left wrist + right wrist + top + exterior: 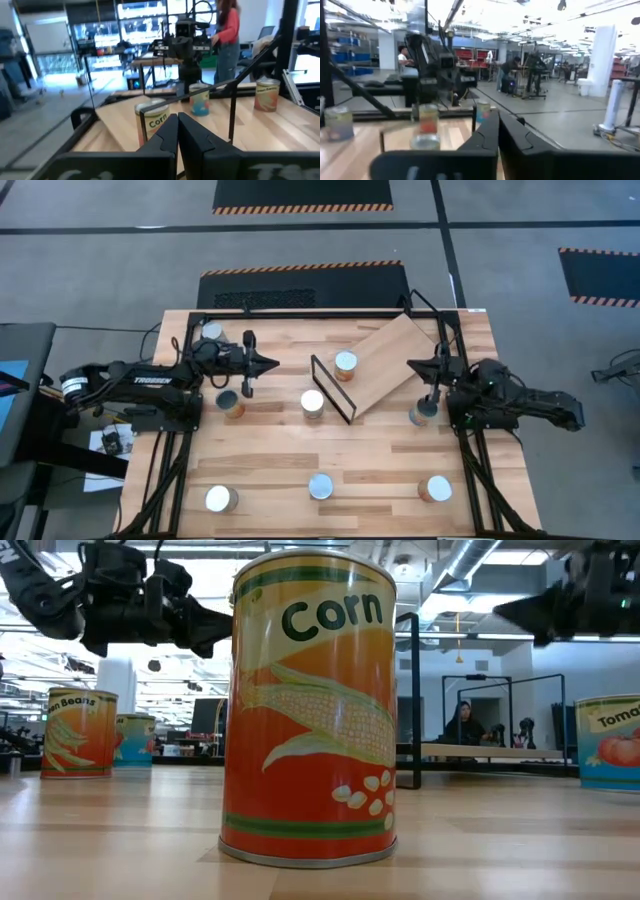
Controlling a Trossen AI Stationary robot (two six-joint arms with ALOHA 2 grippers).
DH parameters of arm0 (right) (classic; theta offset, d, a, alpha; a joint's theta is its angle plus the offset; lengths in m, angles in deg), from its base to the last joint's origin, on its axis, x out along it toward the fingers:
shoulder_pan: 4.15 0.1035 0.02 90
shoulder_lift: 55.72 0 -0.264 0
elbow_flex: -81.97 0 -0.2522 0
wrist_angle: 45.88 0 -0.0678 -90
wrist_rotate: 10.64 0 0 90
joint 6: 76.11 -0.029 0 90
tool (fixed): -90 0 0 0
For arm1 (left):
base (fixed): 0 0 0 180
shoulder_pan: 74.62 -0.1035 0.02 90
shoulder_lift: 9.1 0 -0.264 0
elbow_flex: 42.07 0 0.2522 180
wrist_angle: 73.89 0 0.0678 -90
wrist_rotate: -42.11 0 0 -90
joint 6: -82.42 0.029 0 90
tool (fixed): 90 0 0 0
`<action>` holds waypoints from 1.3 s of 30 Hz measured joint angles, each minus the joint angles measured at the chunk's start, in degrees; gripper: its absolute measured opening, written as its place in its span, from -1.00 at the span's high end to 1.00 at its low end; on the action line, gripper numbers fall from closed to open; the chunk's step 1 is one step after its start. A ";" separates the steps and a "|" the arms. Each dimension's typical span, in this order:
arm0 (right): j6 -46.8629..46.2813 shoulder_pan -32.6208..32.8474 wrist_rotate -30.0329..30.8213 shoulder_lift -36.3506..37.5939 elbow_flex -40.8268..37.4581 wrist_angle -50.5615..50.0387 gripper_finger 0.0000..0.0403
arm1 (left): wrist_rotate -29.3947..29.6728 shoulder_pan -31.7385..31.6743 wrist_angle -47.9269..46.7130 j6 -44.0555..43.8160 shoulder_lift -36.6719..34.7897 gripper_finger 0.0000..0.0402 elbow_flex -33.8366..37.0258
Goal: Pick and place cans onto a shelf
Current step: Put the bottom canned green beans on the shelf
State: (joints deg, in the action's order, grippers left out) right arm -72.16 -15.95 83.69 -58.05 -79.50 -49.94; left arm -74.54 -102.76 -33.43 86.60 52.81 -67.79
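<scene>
- The slatted wooden table (pixel 270 460) stands on a grey floor with black mats edged in orange stripes (pixel 303 194); beyond it the low view shows an open workshop with ceiling ducts and a seated person (pixel 464 725) far back.
- The left gripper (pixel 268 363) hangs above the table's left half, fingers pressed together on nothing, pointing toward the shelf.
- Near it are two cans: one at the far-left corner (pixel 211 332) and one just below the arm (pixel 231 403).
- A white-topped can (pixel 219 499) stands near the front-left edge.
- A can (pixel 312 403) stands at mid-table, just beside the shelf's black wire frame (pixel 330 388).
- The Corn can (pixel 320 486) sits at the front centre and fills the low view, blocking much of the table behind it.
- The shelf (pixel 385 365), a light board lying at a slant, carries one can (pixel 345 365) at its wire-frame end.
- The right gripper (pixel 418 365) is just off the shelf's right edge; its fingers look nearly together, with nothing seen between them.
- A can (pixel 424 413) stands beside the right arm, partly covered by it.
- Another can (pixel 435 489) stands front-right.
</scene>
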 joint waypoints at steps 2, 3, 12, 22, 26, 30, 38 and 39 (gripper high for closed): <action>-1.14 1.74 0.13 -2.79 3.06 -3.16 0.95 | -0.33 -0.78 -0.04 0.97 0.00 0.99 0.10; -2.45 2.73 0.27 -4.57 4.72 -5.43 0.95 | -0.27 -1.14 -0.01 1.02 0.00 0.99 0.10; -14.08 20.66 14.60 -30.47 20.54 -20.50 0.98 | -0.12 -1.60 -0.47 3.06 0.00 0.99 0.10; -39.52 42.86 28.34 -52.98 37.17 -37.88 0.98 | -0.07 -1.60 -0.85 3.61 0.00 0.99 0.10; -55.56 50.00 28.58 -60.92 44.23 -47.60 0.98 | -0.05 -1.60 -0.83 3.58 0.00 0.99 0.10; -71.54 55.92 25.76 -68.81 51.02 -57.05 0.98 | -0.03 -1.60 -0.83 3.51 0.00 0.99 0.10; -96.67 62.57 8.82 -82.09 61.33 -66.74 0.93 | 0.00 -1.60 -0.83 2.56 0.00 0.99 0.10; -99.03 63.25 6.95 -83.49 62.58 -67.56 0.91 | 0.00 -1.60 -0.83 2.35 0.00 0.99 0.10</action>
State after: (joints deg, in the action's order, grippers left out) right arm -171.19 47.30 90.64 -141.53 -16.92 -117.50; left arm -74.55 -104.36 -34.26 88.95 52.81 -67.69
